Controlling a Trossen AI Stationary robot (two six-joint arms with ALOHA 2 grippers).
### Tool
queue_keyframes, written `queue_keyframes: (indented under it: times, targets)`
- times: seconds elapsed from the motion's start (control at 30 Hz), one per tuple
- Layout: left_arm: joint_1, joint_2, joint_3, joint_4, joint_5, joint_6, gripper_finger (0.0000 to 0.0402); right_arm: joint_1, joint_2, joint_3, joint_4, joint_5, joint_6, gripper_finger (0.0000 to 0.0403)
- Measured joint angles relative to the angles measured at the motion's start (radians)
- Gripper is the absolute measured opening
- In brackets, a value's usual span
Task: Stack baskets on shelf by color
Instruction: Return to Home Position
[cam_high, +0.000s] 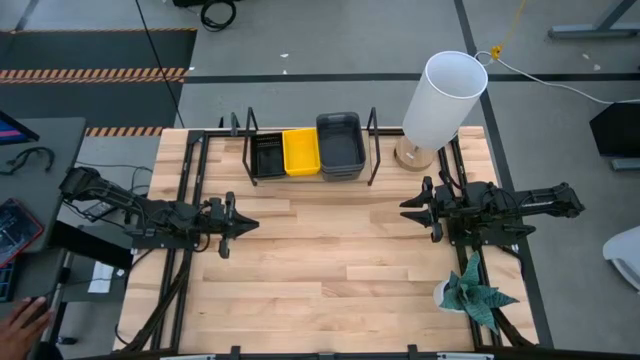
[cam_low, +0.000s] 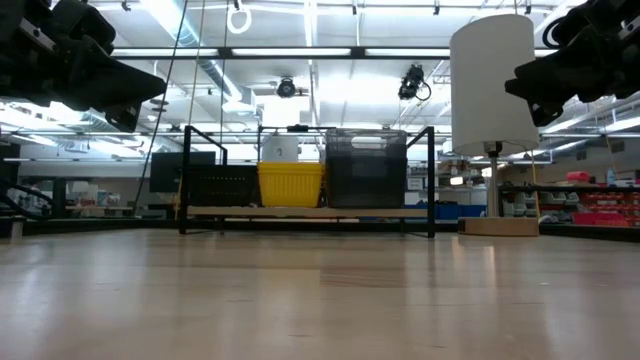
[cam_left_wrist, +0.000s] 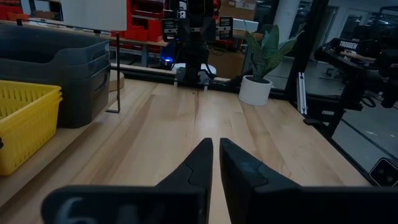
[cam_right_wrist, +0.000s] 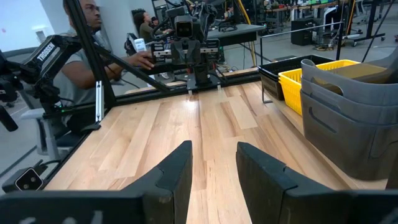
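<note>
The shelf (cam_low: 310, 212) stands at the table's far edge, and all the baskets rest on its plank. Side by side are the black mesh baskets (cam_high: 268, 155), the yellow baskets (cam_high: 301, 150) and the stacked dark grey baskets (cam_high: 340, 145); the low view shows them as black (cam_low: 220, 187), yellow (cam_low: 291, 184) and grey (cam_low: 366, 167). My left gripper (cam_high: 250, 226) hovers over the table's left half, shut and empty, with fingers level and pointing right. My right gripper (cam_high: 405, 209) hovers over the right half, open and empty, facing left.
A white cylinder lamp (cam_high: 440, 100) stands on a wooden base right of the shelf, close to my right arm. A potted plant (cam_high: 470, 290) sits at the near right corner. Bare wooden tabletop (cam_high: 330, 250) lies between the grippers. A person's hand (cam_high: 25, 320) shows off the table's left.
</note>
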Motion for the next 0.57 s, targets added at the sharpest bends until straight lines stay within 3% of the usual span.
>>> queue_keyframes:
  times: [0.57]
  targets:
    - [0.000,0.000,0.000,0.000,0.000,0.000,0.0032,0.000,0.000,0.000,0.000,0.000,0.000,0.0130]
